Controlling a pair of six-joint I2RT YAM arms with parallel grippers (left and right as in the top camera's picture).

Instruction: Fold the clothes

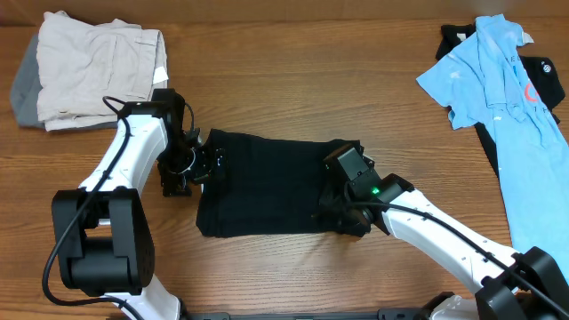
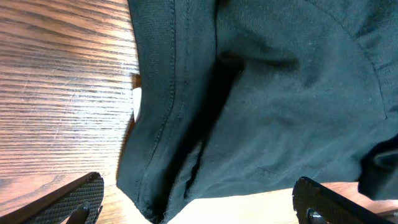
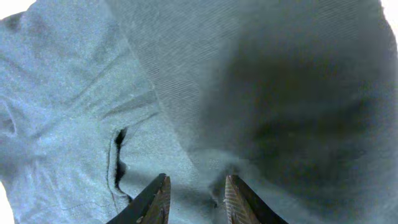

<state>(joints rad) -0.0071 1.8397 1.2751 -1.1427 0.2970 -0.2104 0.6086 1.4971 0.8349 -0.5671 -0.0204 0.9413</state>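
Wooden table (image 1: 284, 80), brown grain. Lying on it:
- black shirt (image 1: 267, 182), folded, between left gripper (image 2: 199, 206) and right gripper (image 3: 196, 199)
- beige garments (image 1: 93, 67) on a grey piece (image 1: 22, 89), beyond the left gripper
- light blue polo (image 1: 507, 98) over a black garment (image 1: 544, 76), well outward of the right gripper

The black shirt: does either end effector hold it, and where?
Left end effector: open over the left edge of the black shirt, holding nothing. Right end effector, jaws narrowly apart at the right edge: a hold cannot be told.
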